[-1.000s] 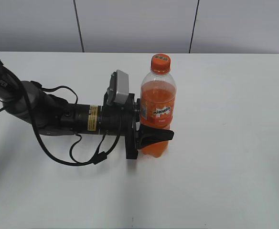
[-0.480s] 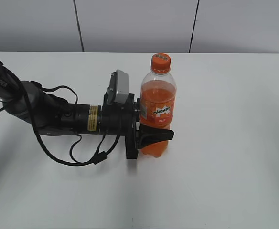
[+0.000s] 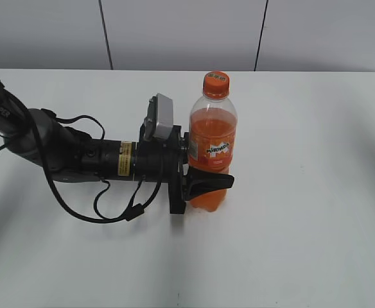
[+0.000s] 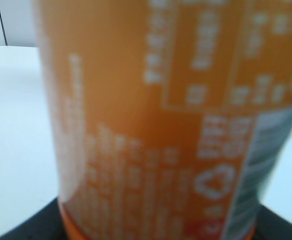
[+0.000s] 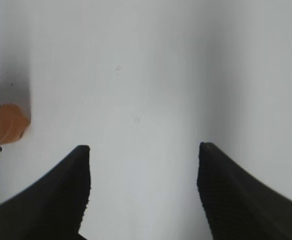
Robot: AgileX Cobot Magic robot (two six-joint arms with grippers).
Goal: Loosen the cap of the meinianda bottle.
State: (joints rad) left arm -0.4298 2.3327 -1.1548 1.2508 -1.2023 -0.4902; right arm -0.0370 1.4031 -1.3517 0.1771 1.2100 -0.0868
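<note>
The meinianda bottle (image 3: 212, 144) stands upright on the white table, full of orange drink, with its orange cap (image 3: 216, 83) on top. My left gripper (image 3: 207, 183) reaches in from the left and is shut on the bottle's lower body. In the left wrist view the blurred orange label (image 4: 156, 115) fills the frame. My right gripper (image 5: 143, 175) is open and empty over bare white table; it does not show in the exterior view. A bit of the orange bottle (image 5: 3, 124) shows at the left edge of the right wrist view.
The left arm with its cables (image 3: 78, 157) lies low across the table's left half. A grey wall with dark seams (image 3: 174, 32) stands behind the table's far edge.
</note>
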